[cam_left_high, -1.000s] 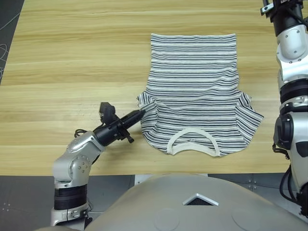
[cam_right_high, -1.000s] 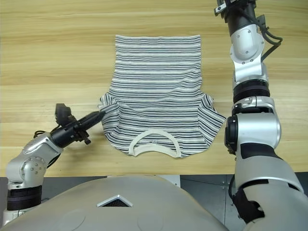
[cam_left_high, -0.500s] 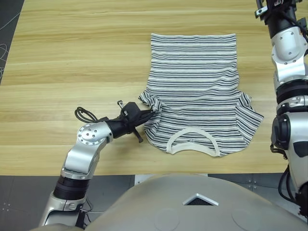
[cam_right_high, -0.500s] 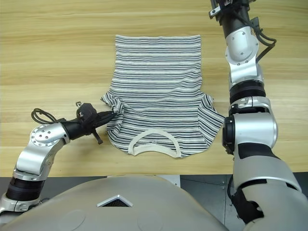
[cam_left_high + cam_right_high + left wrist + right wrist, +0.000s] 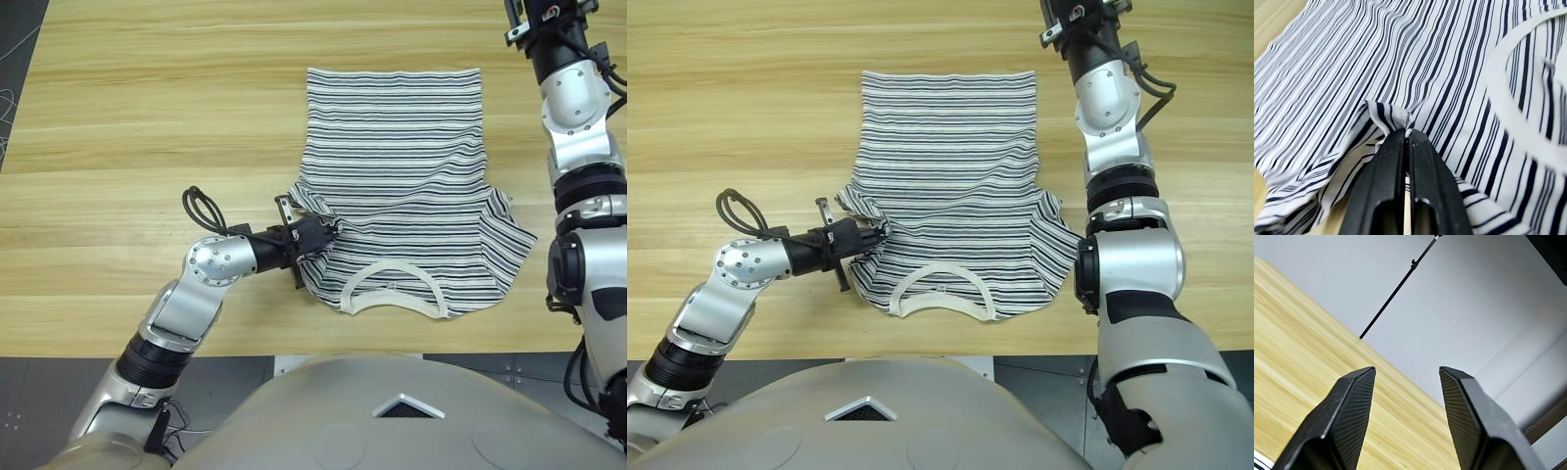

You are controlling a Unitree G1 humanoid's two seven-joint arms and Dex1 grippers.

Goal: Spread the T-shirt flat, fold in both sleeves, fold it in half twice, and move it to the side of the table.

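The black-and-white striped cotton T-shirt lies on the light wooden table, hem at the far side and white ribbed collar toward the robot; its body is mostly flat and both sleeves are rumpled. The left gripper, low over the table at the shirt's left side, has its black fingers pressed together on a bunched fold of the left sleeve, apparently near the cuff edge, though the crumpling makes that hard to confirm. The right gripper is held up beyond the shirt's far right corner, its two fingers partly open.
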